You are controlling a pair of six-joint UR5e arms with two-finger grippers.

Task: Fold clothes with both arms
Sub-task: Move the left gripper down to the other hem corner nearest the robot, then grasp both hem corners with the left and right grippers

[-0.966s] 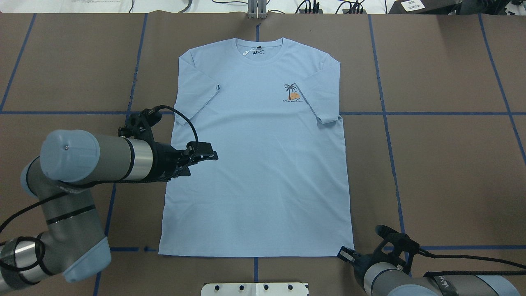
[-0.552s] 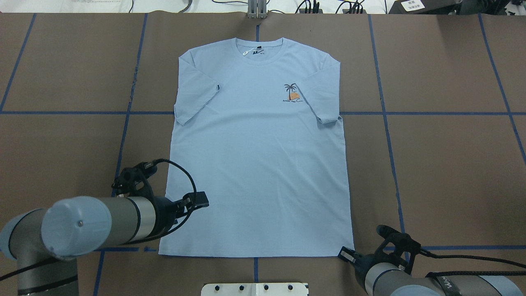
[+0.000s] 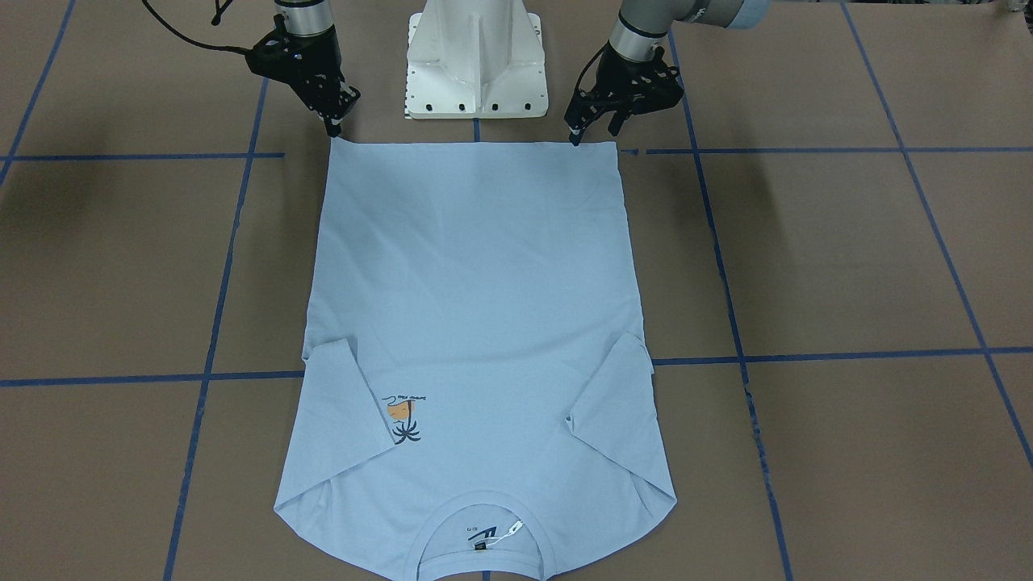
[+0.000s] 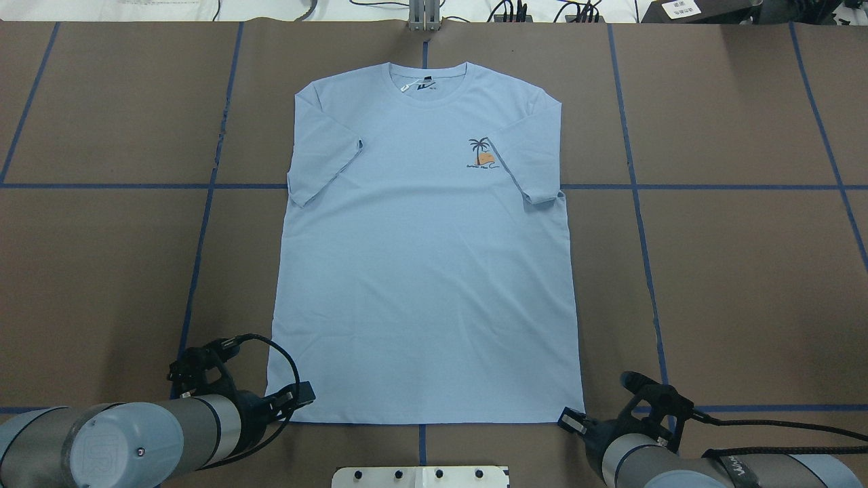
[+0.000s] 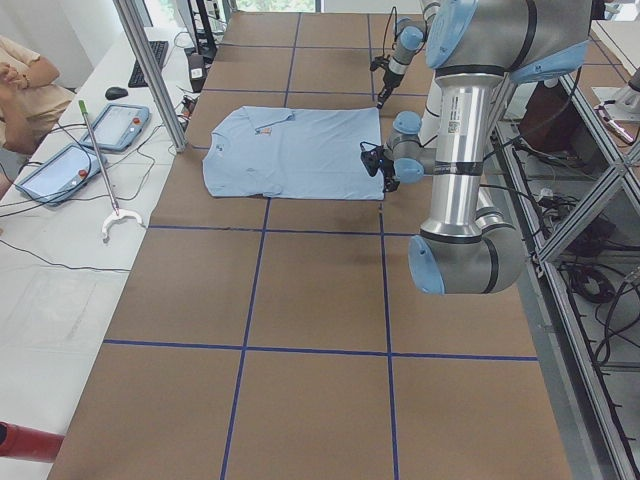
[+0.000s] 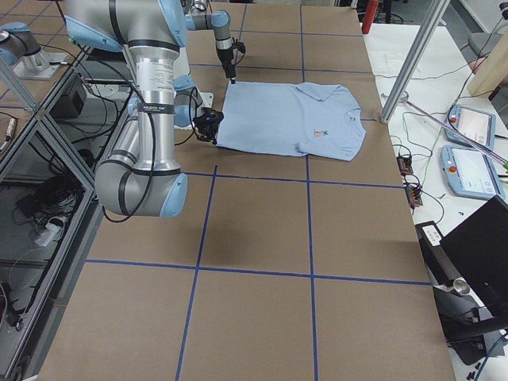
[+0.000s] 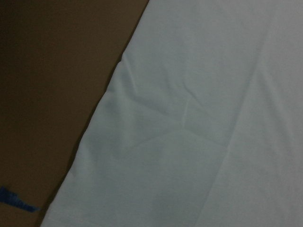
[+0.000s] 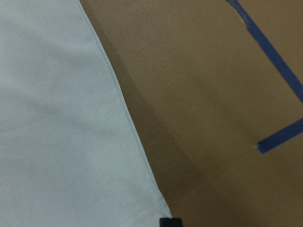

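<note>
The light blue T-shirt (image 4: 427, 271) lies flat, face up, on the brown table, collar far from me and both sleeves folded inward. It also shows in the front view (image 3: 476, 307). My left gripper (image 4: 297, 397) hovers at the shirt's near left hem corner; in the front view (image 3: 593, 133) its fingers look spread and empty. My right gripper (image 4: 571, 419) sits just outside the near right hem corner and looks closed in the front view (image 3: 335, 121). The left wrist view shows the shirt's edge (image 7: 213, 118). The right wrist view shows the flat hem corner (image 8: 57, 142).
The white pedestal base (image 3: 476, 56) stands between the arms, just behind the hem. Blue tape lines (image 4: 203, 237) cross the brown table cover. Tablets (image 5: 120, 125) and a metal post (image 5: 150, 70) stand beyond the collar end.
My left arm has pulled back along the shirt's left side, from beside its middle to the near hem corner. The right arm and the shirt have not moved.
</note>
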